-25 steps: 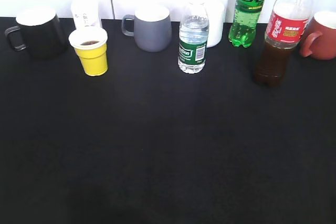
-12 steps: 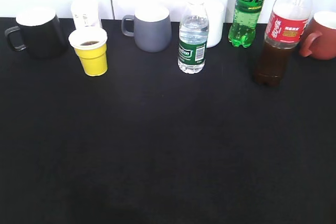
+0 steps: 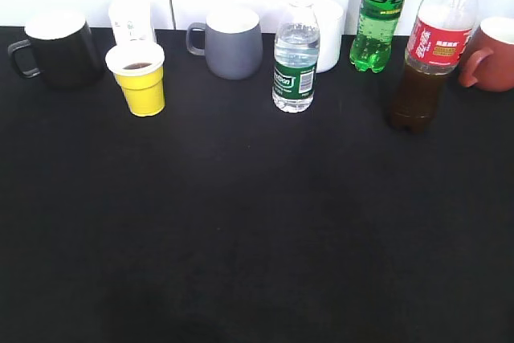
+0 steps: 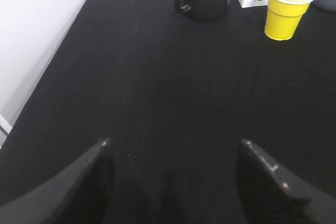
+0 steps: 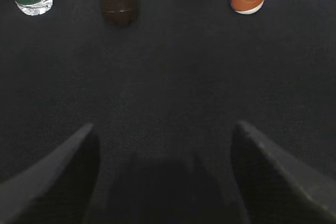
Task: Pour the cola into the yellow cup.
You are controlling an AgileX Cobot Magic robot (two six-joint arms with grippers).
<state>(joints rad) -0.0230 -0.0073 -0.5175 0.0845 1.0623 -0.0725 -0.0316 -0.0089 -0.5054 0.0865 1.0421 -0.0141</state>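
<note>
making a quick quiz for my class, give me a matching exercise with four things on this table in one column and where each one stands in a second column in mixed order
Things:
1. yellow cup
2. cola bottle
3. grey mug
4. water bottle

Places, as the exterior view shows them:
a. right side of the table, just in front of the red mug
b. near the middle, right of the grey mug
c. left side, just right of the black mug
d. back row, between the yellow cup and the water bottle

Pairs: 1-c, 2-a, 3-d, 4-b
</note>
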